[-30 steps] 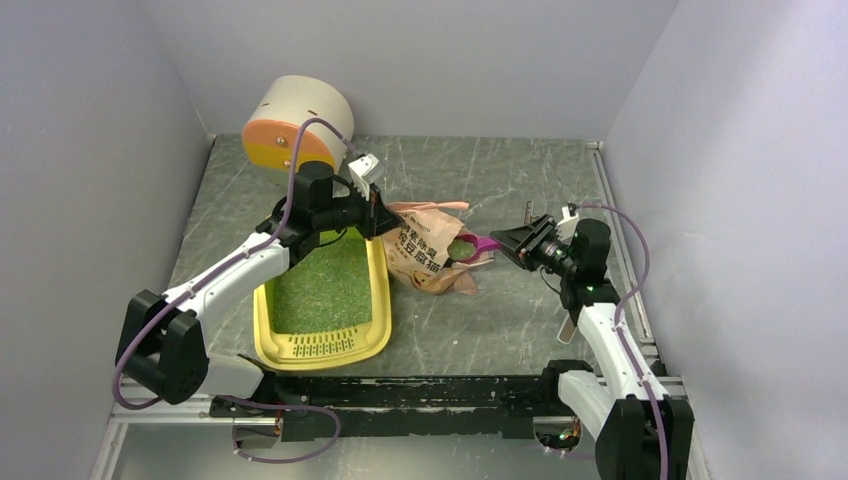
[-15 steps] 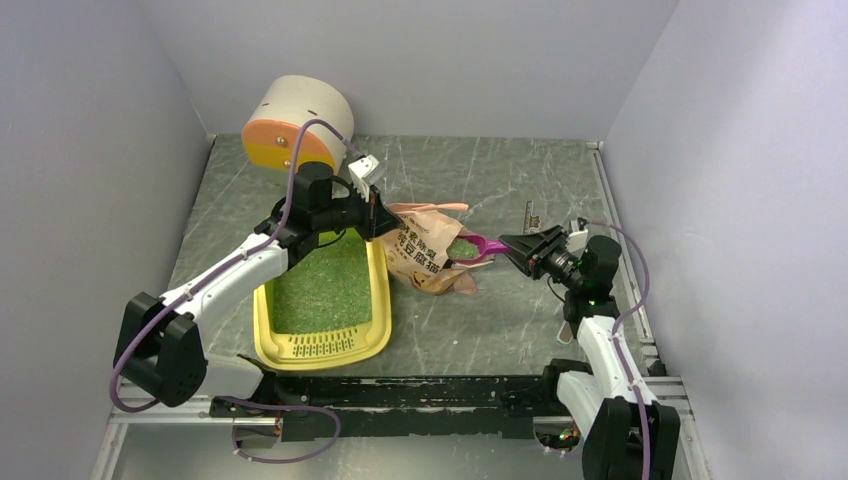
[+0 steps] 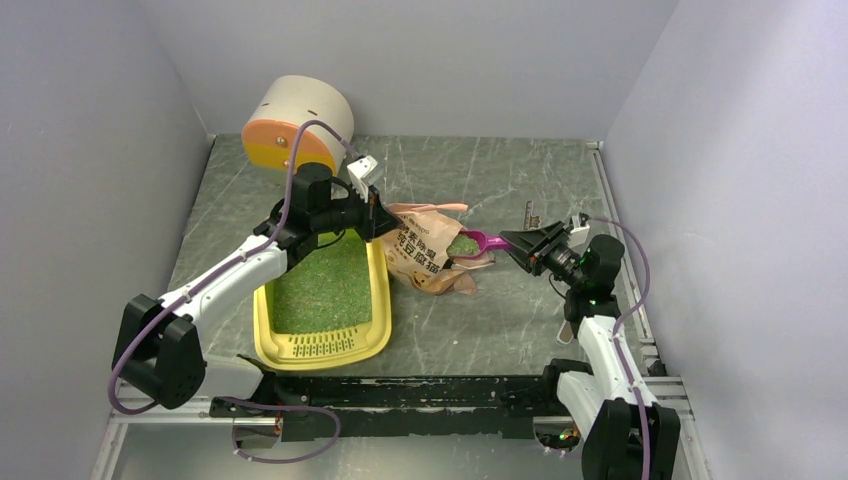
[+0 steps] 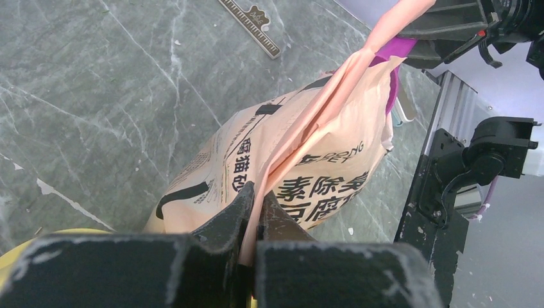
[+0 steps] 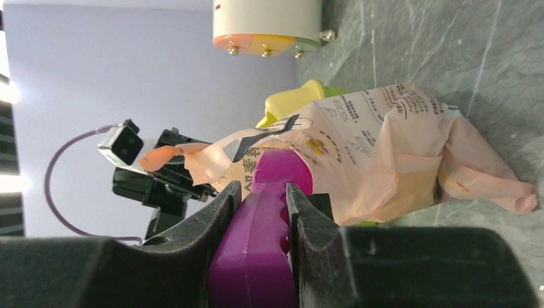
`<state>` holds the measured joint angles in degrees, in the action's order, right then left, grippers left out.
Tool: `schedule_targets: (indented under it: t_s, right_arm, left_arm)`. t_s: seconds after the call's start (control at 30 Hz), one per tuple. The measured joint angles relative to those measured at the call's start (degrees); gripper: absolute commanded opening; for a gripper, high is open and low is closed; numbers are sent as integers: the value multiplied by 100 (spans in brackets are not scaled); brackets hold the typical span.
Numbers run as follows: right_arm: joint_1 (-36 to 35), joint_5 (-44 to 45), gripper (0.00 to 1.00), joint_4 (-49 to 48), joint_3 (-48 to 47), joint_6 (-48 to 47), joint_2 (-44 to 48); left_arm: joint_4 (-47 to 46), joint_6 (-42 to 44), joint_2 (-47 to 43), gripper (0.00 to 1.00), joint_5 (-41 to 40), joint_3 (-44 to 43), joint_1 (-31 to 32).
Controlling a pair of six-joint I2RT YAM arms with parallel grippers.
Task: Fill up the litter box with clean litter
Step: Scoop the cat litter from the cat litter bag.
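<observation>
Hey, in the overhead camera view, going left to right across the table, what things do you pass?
In order: litter box, printed bag, magenta scoop, right hand.

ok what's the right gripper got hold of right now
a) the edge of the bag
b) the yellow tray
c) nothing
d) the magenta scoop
d: in the right wrist view the right gripper has its fingers shut on the handle of the magenta scoop, while the left gripper pinches the bag.
</observation>
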<state>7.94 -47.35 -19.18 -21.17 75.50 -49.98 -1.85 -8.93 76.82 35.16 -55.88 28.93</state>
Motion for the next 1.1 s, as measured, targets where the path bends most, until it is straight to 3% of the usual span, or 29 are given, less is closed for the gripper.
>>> schedule_targets:
  t_s: [0.47,1.1]
  right_arm:
    - [2,210,0,1497,-793,-1241,149]
    - [35,109,0,748,-173,37,269]
  left_arm:
    - [39,-4,0,5,-26,4,0]
    - [243,98,-55,5,-369,-74,7]
